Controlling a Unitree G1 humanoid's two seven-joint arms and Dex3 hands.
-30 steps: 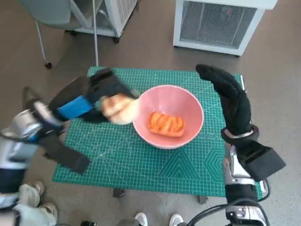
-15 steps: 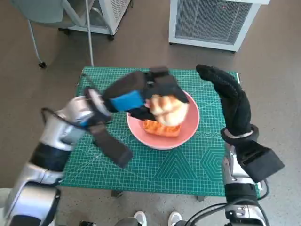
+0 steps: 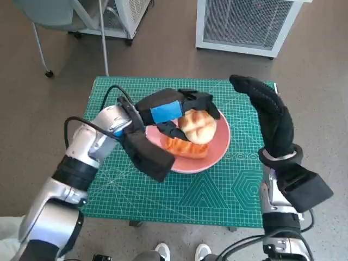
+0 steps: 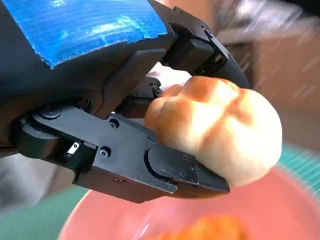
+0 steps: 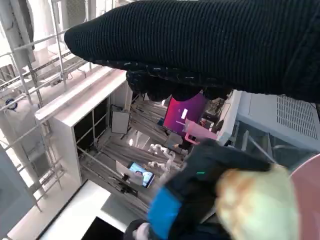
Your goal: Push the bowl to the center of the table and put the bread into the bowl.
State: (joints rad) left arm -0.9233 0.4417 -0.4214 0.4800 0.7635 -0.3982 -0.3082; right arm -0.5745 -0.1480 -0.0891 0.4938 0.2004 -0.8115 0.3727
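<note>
Left hand [image 3: 173,111] reaching over the pink bowl [image 3: 220,149], fingers [image 4: 170,172] clamped on a round golden bread roll [image 3: 198,125]. Roll held above the bowl's interior, over its far half (contact with the bowl's contents not determinable). Left wrist view: black fingers wrapped round the roll from both sides, pink bowl floor below.

Bowl sitting on the green cutting mat [image 3: 206,196] covering the surface, about midway between left and right edges, somewhat nearer the far edge. Already inside the bowl: an orange-glazed pastry [image 3: 185,148], lying toward the near side, partly under the left hand.

Right hand [image 3: 266,111] in black knitted glove raised near the far right corner of the surface, just beside the bowl's right rim, apart from it. Fingers stretched out and close together, holding nothing.

Off the surface: white grilled unit [image 3: 244,24] on the floor beyond the far edge; chair legs [image 3: 41,51] at far left.
</note>
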